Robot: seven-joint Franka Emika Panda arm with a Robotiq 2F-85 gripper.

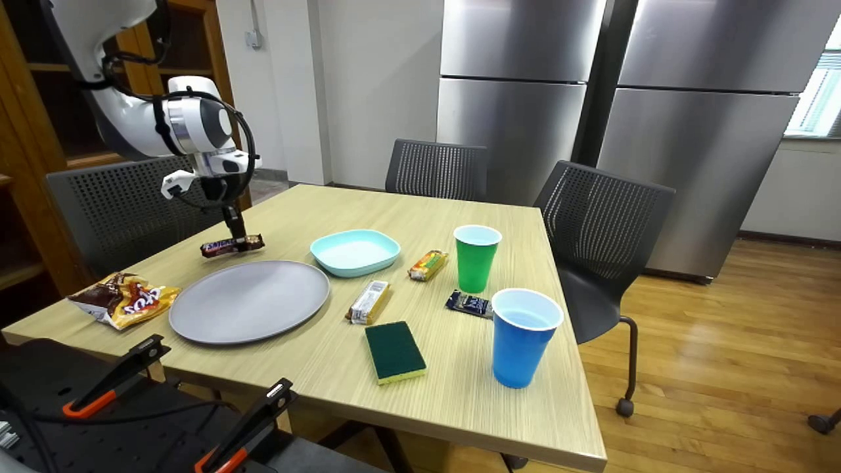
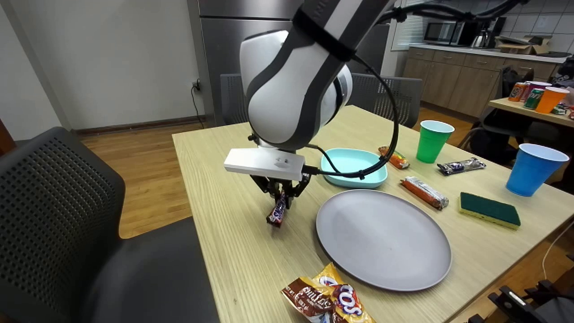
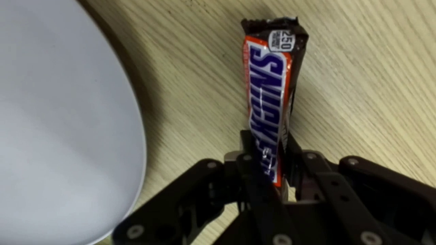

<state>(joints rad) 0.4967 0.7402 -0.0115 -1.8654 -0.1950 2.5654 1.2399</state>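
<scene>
Brown Snickers bar sits pinched inside the end effector.

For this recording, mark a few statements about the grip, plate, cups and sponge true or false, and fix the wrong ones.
1. A crumpled snack bag lies beside the gray plate. True.
2. The snack bag is being gripped. False: the claw is closed on a candy bar.
3. A green cup and a blue cup stand upright. True.
4. A sponge lies dark green side up on the table. True.
5. The candy bar lies on the gray plate. False: it is off to one side of the gray plate.
6. The blue cup stands on the sponge. False: it stands on the table.
</scene>
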